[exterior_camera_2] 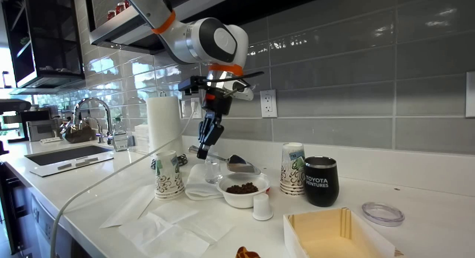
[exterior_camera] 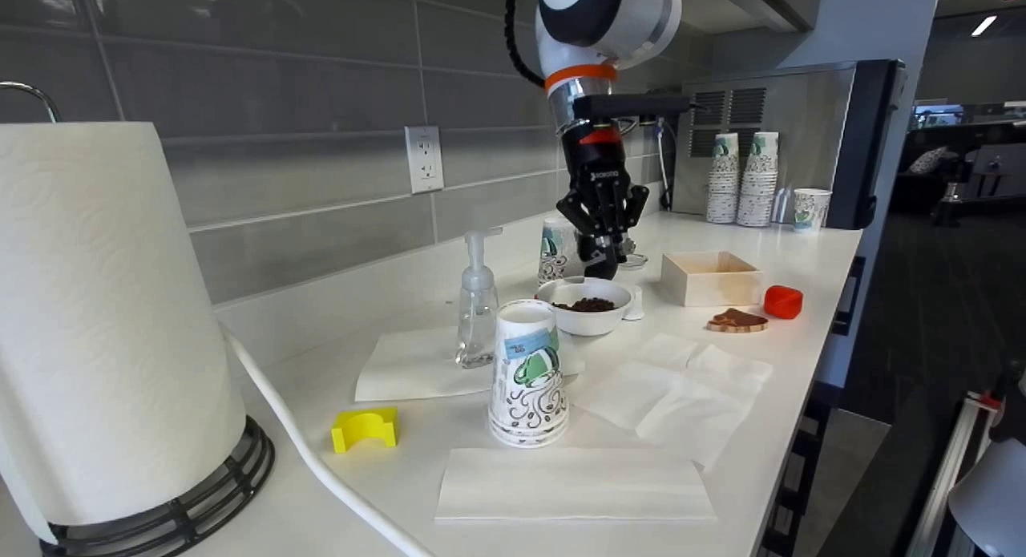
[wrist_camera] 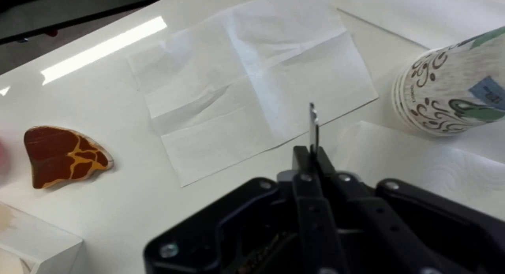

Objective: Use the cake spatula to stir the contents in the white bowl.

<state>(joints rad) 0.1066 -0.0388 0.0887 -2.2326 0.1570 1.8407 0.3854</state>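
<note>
The white bowl [exterior_camera_2: 237, 202] stands on the counter and also shows in an exterior view [exterior_camera: 589, 324]. Its contents [exterior_camera_2: 242, 188] are a dark reddish-brown crumbly heap, also seen in an exterior view [exterior_camera: 589, 304]. My gripper [exterior_camera_2: 203, 153] is shut on the metal handle of the cake spatula [exterior_camera_2: 241, 166]. The spatula lies tilted, its broad blade sloping down over the bowl's wall-side rim, above the contents. I cannot tell whether blade and rim touch. In the wrist view my fingertips [wrist_camera: 313, 153] pinch the thin handle end [wrist_camera: 313, 126]; the blade and bowl are hidden there.
A small white cup [exterior_camera_2: 262, 206] stands against the bowl's front. Stacked paper cups [exterior_camera: 529, 373], a soap dispenser [exterior_camera: 477, 308], a black tumbler [exterior_camera_2: 321, 182] and a wooden box [exterior_camera: 697, 288] stand around it. Napkins [exterior_camera: 673, 389], a toy steak [exterior_camera: 736, 321] and a red piece [exterior_camera: 782, 301] lie nearby.
</note>
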